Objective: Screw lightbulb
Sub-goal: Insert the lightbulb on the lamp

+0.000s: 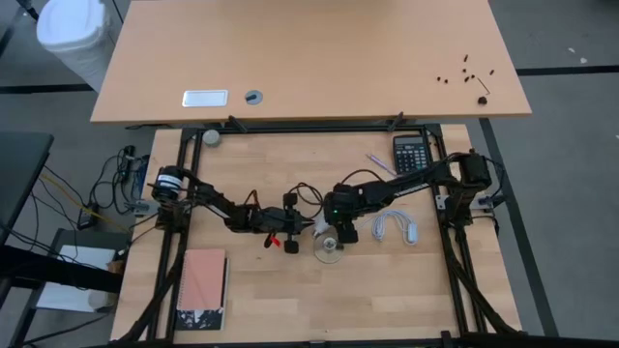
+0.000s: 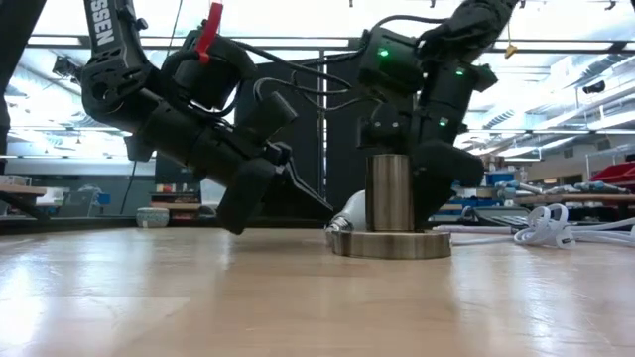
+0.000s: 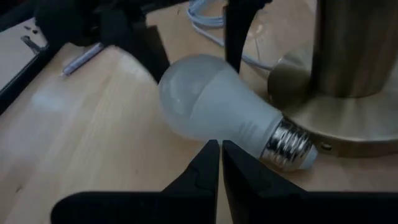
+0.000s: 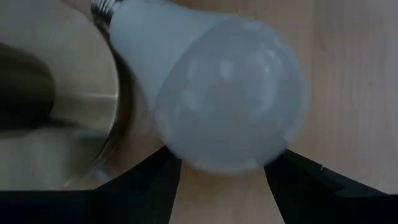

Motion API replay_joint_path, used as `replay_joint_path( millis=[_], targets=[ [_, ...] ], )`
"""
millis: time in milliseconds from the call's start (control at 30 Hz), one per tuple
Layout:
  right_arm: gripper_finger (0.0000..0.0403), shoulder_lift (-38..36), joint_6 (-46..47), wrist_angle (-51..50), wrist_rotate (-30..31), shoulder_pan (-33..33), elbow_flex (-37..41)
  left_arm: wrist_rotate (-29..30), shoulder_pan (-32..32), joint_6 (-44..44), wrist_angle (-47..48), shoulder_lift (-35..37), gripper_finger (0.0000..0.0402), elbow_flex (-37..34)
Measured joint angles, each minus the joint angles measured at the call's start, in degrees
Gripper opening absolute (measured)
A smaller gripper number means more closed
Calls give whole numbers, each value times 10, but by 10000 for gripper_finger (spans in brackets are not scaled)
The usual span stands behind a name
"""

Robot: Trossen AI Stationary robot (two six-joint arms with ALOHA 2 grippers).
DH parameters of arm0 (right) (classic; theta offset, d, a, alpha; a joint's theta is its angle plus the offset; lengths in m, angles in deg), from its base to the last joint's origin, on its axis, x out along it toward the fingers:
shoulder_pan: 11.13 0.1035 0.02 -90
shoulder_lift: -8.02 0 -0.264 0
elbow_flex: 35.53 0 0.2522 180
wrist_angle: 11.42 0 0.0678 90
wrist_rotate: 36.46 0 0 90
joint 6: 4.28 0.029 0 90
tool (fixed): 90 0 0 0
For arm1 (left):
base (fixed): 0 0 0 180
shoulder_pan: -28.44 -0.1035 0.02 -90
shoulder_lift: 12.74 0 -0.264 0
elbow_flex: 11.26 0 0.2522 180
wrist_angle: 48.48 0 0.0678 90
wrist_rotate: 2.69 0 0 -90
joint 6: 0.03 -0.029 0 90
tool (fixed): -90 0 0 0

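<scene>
High: I saw both arms meet mid-table at socket point(image 1: 329, 249). Low: bulb point(image 2: 349, 212) lay on table against socket base. Left wrist: left gripper point(image 3: 220, 152) clenched, empty, near bulb. Right wrist: right gripper point(image 4: 222, 167) released, 2 fingers point(image 4: 163, 175) straddling globe.

Overhead cam looks straight down at the whole table point(image 1: 387, 290); low cam sits level with it. Both wrist cams are super close, sharing the lightbulb point(image 3: 217, 102).
</scene>
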Motion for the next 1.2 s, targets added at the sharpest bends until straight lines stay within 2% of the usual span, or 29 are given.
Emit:
replay_joint_path(
  millis=[200, 300, 467, 600, 733, 1000, 1200],
  targets=[
    [236, -69, 10, 79, -1, -1, 81, 0, 0, 72, 0, 0, 25, 0],
    [236, -88, 15, 154, -6, 0, 132, -6, 0, 120, 5, 1, 25, 0],
    [238, -91, -13, 317, -8, 0, 208, -20, 0, 176, 39, 1, 25, 0],
    [246, -89, -39, 397, -8, 0, 240, -61, 0, 218, 42, 1, 25, 1],
    [267, -89, -53, 430, -8, -2, 250, -72, 0, 213, 47, 1, 25, 13],
    [329, -89, -68, 463, -12, 2, 251, -67, -8, 131, 90, 1, 25, 44],
    [353, -89, -76, 463, -10, 4, 251, -29, -17, 105, 92, 1, 25, 49]
  ],
)
